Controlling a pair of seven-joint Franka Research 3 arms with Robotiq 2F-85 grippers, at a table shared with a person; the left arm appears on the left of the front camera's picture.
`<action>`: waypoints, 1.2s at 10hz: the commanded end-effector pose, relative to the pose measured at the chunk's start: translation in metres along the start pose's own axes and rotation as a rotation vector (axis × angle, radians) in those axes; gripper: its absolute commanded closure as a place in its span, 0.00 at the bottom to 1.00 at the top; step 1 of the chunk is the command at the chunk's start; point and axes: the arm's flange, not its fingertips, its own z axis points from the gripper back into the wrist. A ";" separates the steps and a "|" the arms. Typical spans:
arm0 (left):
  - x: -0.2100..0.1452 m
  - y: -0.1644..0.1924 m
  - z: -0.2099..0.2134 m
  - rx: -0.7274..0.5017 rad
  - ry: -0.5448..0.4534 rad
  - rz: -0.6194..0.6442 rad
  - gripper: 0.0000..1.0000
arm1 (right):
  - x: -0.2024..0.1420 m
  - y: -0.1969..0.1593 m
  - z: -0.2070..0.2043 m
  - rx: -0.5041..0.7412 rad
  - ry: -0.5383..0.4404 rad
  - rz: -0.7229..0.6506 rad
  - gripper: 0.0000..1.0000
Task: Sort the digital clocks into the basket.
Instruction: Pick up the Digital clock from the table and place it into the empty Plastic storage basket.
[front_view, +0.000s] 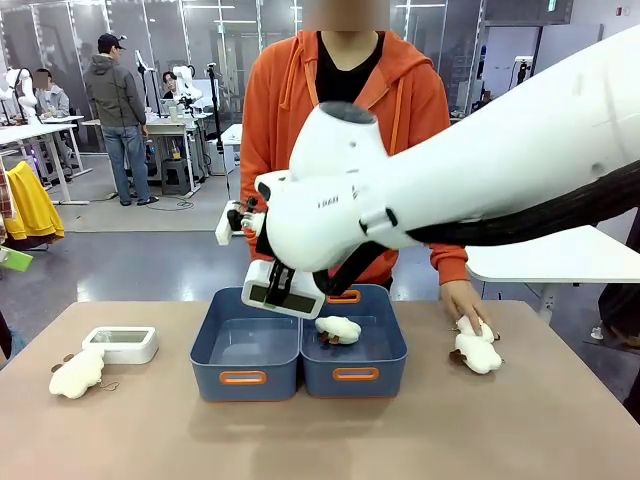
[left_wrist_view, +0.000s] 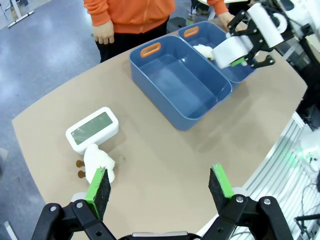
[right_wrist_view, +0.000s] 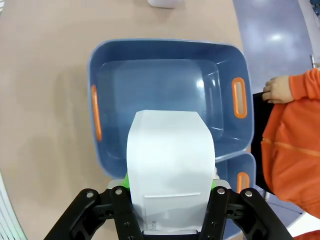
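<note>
Open lab hall, worktables (front_view: 40, 128), glass partitions (front_view: 235, 45)

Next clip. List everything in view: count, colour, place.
Clocks: two, white; one held above the baskets, one on the table's left.
Baskets: two, blue, side by side mid-table: left and right.
Plush toys: three, cream; one beside the table clock, one in the right basket, one at the person's hand.
Table: one, tan.
Person: one, orange hoodie, far side.
Left end effector: open, above the table.
Right end effector: shut on the held clock.
</note>
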 end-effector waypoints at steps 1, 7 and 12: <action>-0.001 0.000 0.001 -0.014 0.001 -0.013 0.00 | 0.013 0.012 -0.021 -0.011 -0.018 0.016 1.00; -0.001 0.000 0.001 -0.014 0.001 -0.013 0.00 | 0.009 0.022 -0.067 0.096 -0.075 0.045 1.00; -0.001 0.000 0.001 -0.014 0.001 -0.013 0.00 | 0.009 0.023 -0.062 0.108 -0.091 0.034 0.00</action>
